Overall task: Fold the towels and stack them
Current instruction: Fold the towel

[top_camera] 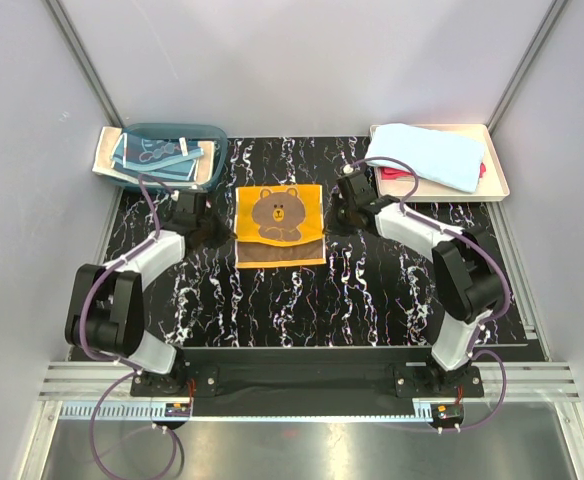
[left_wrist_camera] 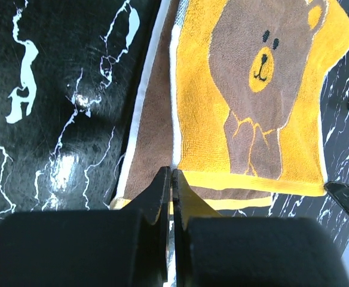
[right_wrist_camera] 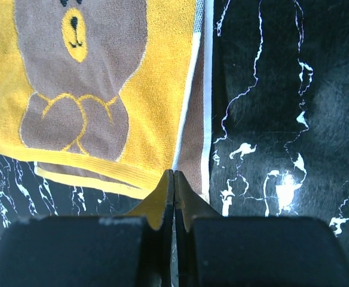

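As it is being folded, the orange-yellow towel [top_camera: 280, 225] shows its bear — white-edged.

Wrist cameras peer close over the left pincer [left_wrist_camera: 171, 178] and right pincer [right_wrist_camera: 173, 178] at the bear towel [left_wrist_camera: 198, 107] just ahead; a fixed camera high behind both looks down on the same towel.

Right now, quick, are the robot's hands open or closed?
Left gripper: closed, at the towel edge; grip unclear.
Right gripper: closed, at the towel edge; grip unclear.
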